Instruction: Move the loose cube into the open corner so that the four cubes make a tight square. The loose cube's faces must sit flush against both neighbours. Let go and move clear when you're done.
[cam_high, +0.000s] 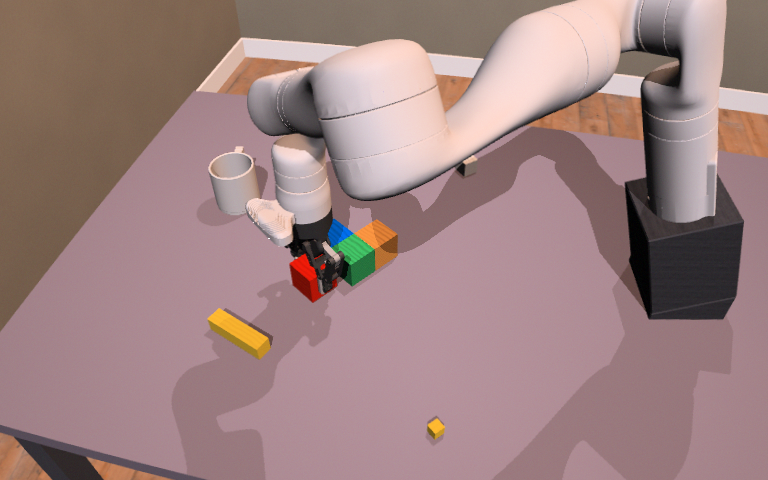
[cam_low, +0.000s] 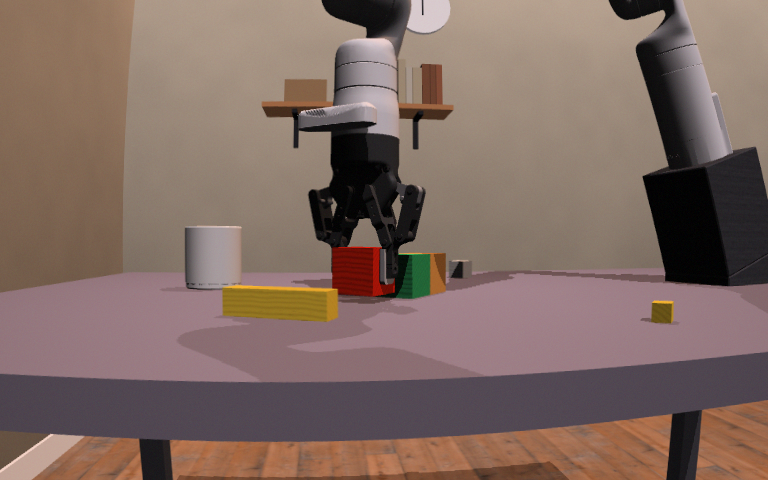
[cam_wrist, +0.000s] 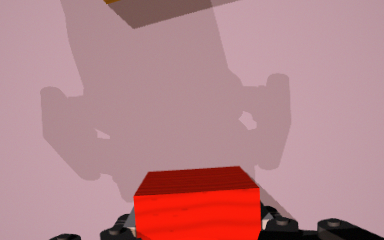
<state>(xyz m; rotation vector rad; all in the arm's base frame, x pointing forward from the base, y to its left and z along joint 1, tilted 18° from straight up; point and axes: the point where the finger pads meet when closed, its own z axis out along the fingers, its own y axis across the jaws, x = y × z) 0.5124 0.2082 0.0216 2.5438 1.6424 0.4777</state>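
The red cube (cam_high: 301, 277) (cam_low: 355, 271) (cam_wrist: 197, 215) is the loose one, in front and left of the other three. My gripper (cam_high: 311, 268) (cam_low: 362, 266) (cam_wrist: 197, 219) is shut on it, one finger at each side, and it hangs just above the table. The green cube (cam_high: 356, 257) (cam_low: 412, 274) is the near corner of an L. The blue cube (cam_high: 339, 232) meets its back-left side, partly hidden by the gripper. The orange cube (cam_high: 385, 240) (cam_low: 437, 271) meets its back-right side. The open corner lies behind green, between blue and orange.
A white mug (cam_high: 235, 186) (cam_low: 212, 257) stands behind left of the cubes. A yellow bar (cam_high: 237, 333) (cam_low: 277, 302) lies in front left. A small yellow cube (cam_high: 435, 428) (cam_low: 662, 311) lies at front right, a small grey block (cam_high: 467, 166) (cam_low: 460, 268) at the back.
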